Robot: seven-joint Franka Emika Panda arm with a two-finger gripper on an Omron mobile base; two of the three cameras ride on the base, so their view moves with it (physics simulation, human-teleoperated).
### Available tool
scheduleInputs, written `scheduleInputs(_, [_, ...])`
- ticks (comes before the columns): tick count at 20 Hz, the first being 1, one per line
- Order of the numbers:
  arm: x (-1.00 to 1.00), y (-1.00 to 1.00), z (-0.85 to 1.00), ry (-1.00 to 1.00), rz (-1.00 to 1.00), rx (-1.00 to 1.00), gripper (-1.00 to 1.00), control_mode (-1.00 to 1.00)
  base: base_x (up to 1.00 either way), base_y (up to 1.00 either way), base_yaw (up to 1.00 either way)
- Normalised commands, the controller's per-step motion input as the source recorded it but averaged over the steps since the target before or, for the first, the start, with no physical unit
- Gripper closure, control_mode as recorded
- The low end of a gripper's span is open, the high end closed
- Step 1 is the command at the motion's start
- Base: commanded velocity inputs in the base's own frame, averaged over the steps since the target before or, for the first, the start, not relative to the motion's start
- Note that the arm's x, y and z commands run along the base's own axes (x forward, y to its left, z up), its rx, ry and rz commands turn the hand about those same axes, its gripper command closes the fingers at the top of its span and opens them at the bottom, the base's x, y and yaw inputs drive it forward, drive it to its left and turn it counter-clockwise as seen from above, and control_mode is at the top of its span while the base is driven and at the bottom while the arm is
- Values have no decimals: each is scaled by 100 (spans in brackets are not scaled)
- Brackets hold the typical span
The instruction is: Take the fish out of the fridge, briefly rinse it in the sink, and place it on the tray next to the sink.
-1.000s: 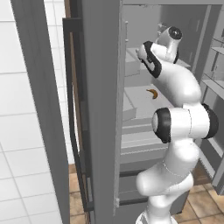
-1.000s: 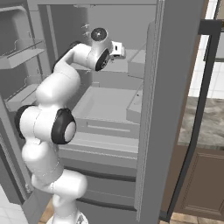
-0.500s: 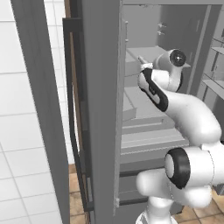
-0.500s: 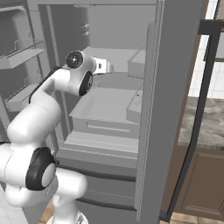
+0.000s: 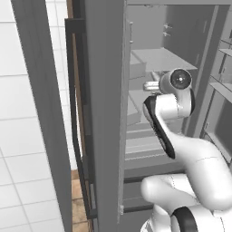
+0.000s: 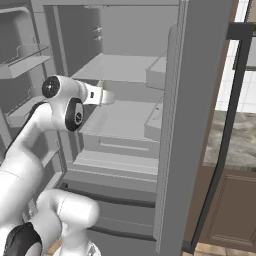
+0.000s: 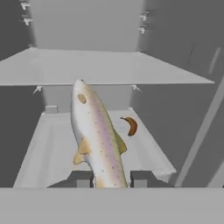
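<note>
Fish [image 7: 97,135], slim and silvery-grey with a pinkish speckled flank and small yellow fins, sits clamped between the two dark fingertips [image 7: 81,178] of my tool [image 7: 109,180], tail end in the grip and head pointing away into the fridge. It hangs in the air above a pale grey inner shelf [image 7: 52,144] rather than lying on it. On that same shelf, just beyond and to the right of the fish in the hand view, lies a small curved brown piece [image 7: 130,125], well clear of my tool. Another flat grey shelf [image 7: 100,65] spans the compartment above the fish's head. From the base views, my tool [image 6: 102,94] reaches in between the shelves of the tall grey fridge [image 6: 131,70], whose dark-edged door [image 5: 74,122] stands open on the left, with white tiled wall [image 5: 18,149] beyond it. To the right of the fridge I see a mottled stone bench [image 6: 239,135] over brown wooden cabinets [image 6: 235,210]
</note>
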Motion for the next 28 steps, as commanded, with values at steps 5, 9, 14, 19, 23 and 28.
scheduleInputs(5, [-100,25,-52,39,-15,0,100,-100,0,0,0])
scheduleInputs(9, [-100,6,-90,39,-12,12,100,-100,0,0,0])
scheduleInputs(14, [-72,0,-58,23,-4,22,100,-100,0,0,0])
scheduleInputs(19, [-22,-1,-18,5,-1,1,100,-100,0,0,0])
scheduleInputs(23, [-25,4,-18,4,-2,2,100,100,-75,25,-9])
scheduleInputs(28, [0,0,0,0,0,0,100,100,-100,40,-27])
